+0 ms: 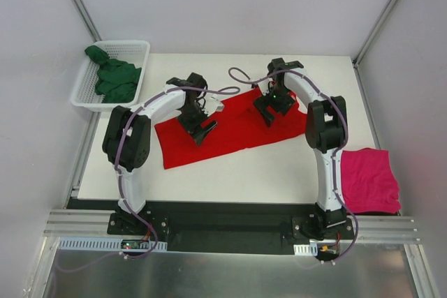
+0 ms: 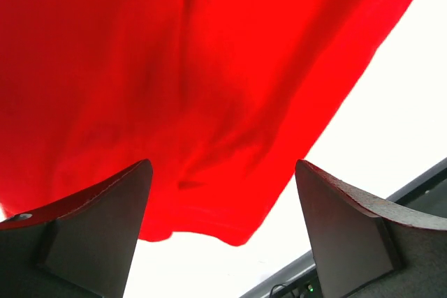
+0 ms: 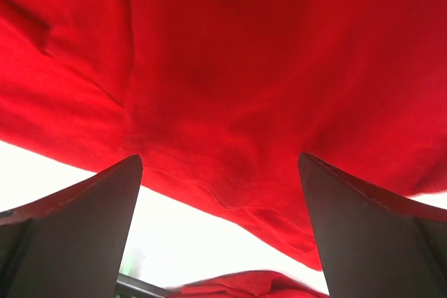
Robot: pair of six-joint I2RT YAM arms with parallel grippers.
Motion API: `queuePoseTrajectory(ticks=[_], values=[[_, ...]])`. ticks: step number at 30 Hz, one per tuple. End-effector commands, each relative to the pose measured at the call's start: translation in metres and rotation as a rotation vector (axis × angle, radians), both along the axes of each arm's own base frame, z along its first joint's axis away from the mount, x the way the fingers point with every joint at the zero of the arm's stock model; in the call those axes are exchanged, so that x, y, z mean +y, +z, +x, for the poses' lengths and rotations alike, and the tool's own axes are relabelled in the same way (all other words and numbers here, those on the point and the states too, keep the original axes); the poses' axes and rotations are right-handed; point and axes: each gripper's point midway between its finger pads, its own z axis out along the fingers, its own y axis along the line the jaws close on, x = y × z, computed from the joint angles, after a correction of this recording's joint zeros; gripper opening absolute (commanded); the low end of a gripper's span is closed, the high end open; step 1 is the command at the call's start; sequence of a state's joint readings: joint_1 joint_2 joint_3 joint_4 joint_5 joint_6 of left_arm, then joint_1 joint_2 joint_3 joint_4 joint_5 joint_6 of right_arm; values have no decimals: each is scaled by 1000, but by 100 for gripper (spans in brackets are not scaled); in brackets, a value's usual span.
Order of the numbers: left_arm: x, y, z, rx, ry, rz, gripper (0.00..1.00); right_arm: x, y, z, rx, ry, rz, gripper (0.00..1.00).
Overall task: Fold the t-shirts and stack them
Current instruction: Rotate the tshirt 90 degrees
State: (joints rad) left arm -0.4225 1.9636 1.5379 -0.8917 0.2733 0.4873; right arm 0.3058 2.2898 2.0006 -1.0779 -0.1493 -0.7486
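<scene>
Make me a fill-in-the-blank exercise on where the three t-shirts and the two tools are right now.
1. The white basket holding the green t-shirt stands at the far ____ corner of the table.
2. The left tool and the right tool both hang over the red t-shirt, their jaws ____.
3. The pink t-shirt lies folded beside the base of the ____ arm.

Missing words: left; open; right.

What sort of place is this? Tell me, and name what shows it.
Probably a robotics lab cell, not a home: bare white panel walls, two white robot arms, left and right, mounted at an aluminium rail, and a white plastic mesh basket.
</scene>
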Motion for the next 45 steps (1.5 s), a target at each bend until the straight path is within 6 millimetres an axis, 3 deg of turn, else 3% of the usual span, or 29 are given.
queuePoseTrajectory(ticks=[1, 6, 11, 17, 20, 25, 28, 34, 41, 45], values=[[10, 14, -8, -100, -26, 33, 84, -16, 17, 3, -92, -8, -42, 98], [24, -7, -27, -90, -68, 90, 84, -24, 7, 7, -119, -7, -87, 98], [31, -16, -29, -112, -97, 105, 84, -26, 13, 9, -137, -13, -96, 99], [37, -40, -38, -86, -121, 126, 83, -28, 5, 13, -132, 1, -112, 99], [43, -52, -50, -52, -141, 139, 83, -32, 4, 17, -147, 13, -143, 99], [43, -51, -68, -46, -187, 145, 83, -37, 0, 28, -162, 26, -176, 99], [37, -46, -78, -38, -204, 133, 84, -35, -3, 41, -182, 30, -184, 99], [3, -30, -87, -19, -209, 82, 84, -31, -16, 62, -200, 29, -208, 100], [-30, -21, -75, -15, -198, 43, 84, -12, -30, 59, -192, 87, -211, 100], [-48, -19, -72, -15, -209, 22, 84, 11, -35, 63, -213, 113, -196, 100]])
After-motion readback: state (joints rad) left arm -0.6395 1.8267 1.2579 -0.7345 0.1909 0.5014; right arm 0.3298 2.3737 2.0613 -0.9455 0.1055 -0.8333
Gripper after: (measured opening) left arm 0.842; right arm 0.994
